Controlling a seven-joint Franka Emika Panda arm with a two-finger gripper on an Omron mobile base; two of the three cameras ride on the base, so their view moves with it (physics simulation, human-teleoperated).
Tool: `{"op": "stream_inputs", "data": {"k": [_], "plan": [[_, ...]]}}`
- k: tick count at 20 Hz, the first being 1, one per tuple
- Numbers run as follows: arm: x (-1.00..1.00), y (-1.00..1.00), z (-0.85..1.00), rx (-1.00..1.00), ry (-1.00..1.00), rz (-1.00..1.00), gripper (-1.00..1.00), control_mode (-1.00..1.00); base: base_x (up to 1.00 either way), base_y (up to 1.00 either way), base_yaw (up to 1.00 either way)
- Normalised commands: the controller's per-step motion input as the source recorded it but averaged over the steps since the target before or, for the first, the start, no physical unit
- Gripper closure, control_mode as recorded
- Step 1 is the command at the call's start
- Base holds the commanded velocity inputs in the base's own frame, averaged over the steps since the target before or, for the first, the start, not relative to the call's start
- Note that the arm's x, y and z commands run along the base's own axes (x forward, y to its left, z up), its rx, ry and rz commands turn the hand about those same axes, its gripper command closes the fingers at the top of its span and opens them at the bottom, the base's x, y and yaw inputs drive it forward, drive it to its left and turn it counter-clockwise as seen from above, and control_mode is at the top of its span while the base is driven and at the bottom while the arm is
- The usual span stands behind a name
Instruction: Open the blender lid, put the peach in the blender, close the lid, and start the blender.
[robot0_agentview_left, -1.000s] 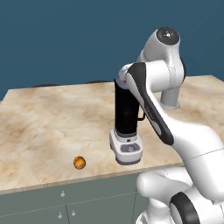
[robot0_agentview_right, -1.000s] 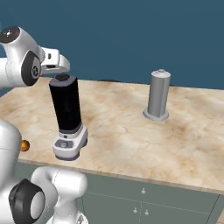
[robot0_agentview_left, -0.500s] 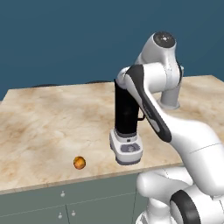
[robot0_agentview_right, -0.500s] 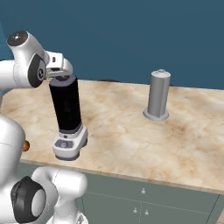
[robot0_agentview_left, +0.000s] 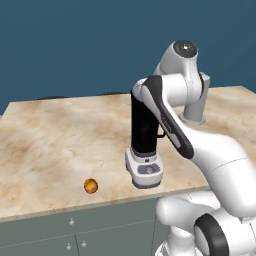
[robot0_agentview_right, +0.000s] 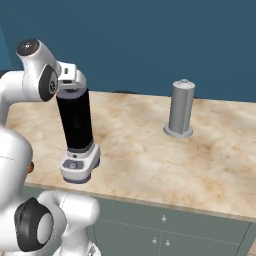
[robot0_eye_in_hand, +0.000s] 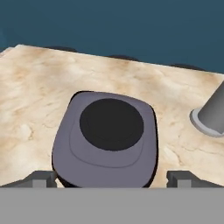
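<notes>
Sitting on top of the blender, the blender lid lies just below the gripper, whose fingers stand apart on either side of it. The peach rests near the marbled worktop's front edge, left of the blender. A grey cylinder stands well apart, before a dark blue wall.

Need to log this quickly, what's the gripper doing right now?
Gripper: open, holding nothing, its fingertips either side of the blender lid.
</notes>
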Motion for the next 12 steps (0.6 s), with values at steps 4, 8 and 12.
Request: {"op": "stream_inputs", "data": {"k": [4, 8, 12], "plan": [[0.14, 0.00, 0.00, 0.00, 0.07, 0.00, -1.00, -1.00, 0.00, 0.00, 0.00], [0.15, 0.00, 0.00, 0.02, 0.06, 0.00, -1.00, -1.00, 0.00, 0.00, 0.00], [0.17, 0.00, 0.00, 0.01, 0.10, 0.00, -1.00, -1.00, 0.00, 0.00, 0.00]]}}
